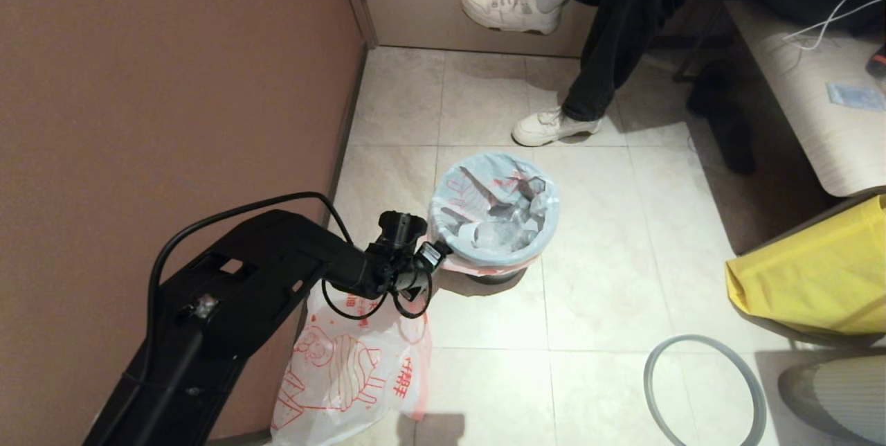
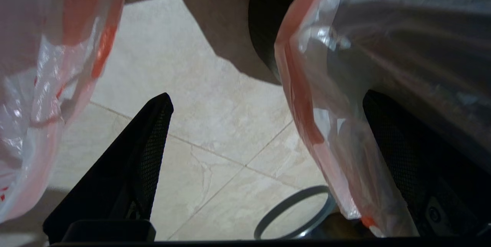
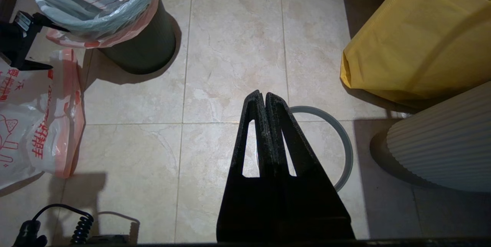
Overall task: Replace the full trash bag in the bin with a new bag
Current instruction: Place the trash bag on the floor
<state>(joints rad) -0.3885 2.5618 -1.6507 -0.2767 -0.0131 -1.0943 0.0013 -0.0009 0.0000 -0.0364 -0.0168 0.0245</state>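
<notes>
Your left gripper (image 2: pixel 264 101), fingers wide apart, straddles the full trash bag's (image 2: pixel 318 132) pink overhang at the bin (image 1: pixel 493 275); right gripper (image 3: pixel 264 97) pressed together.

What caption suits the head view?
Left gripper, fingers open, beside small dark bin lined with full translucent white bag.

Dark bin (image 1: pixel 493 275), yellow bag (image 1: pixel 817 273), red-printed white new bag (image 1: pixel 346 377).

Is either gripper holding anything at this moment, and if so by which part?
Nothing is held. The left gripper is open beside the full trash bag's folded-over edge; the right gripper is shut on nothing.
</notes>
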